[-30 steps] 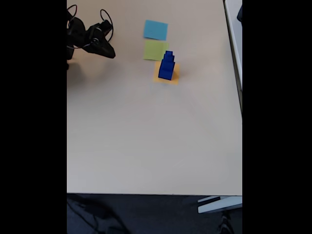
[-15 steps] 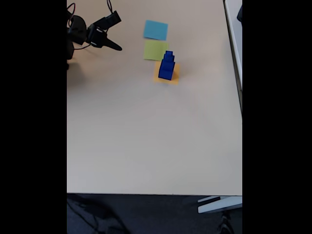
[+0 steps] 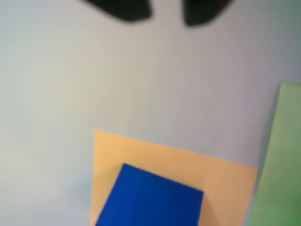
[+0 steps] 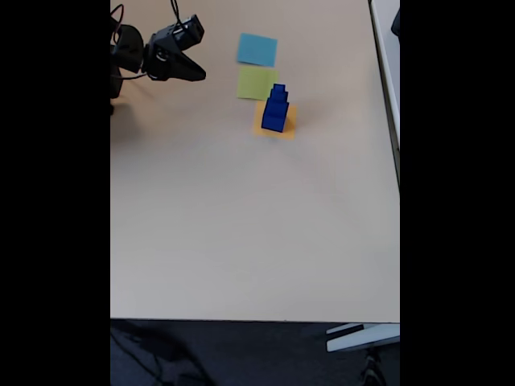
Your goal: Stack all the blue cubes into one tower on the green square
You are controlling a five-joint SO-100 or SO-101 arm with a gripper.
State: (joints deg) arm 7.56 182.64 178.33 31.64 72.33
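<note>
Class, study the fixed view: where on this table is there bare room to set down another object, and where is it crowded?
The table is bare across its whole near half, below the orange square down to the front edge. The crowded patch is up top: the light-blue square, the green square, the tower and the tool at upper left.
</note>
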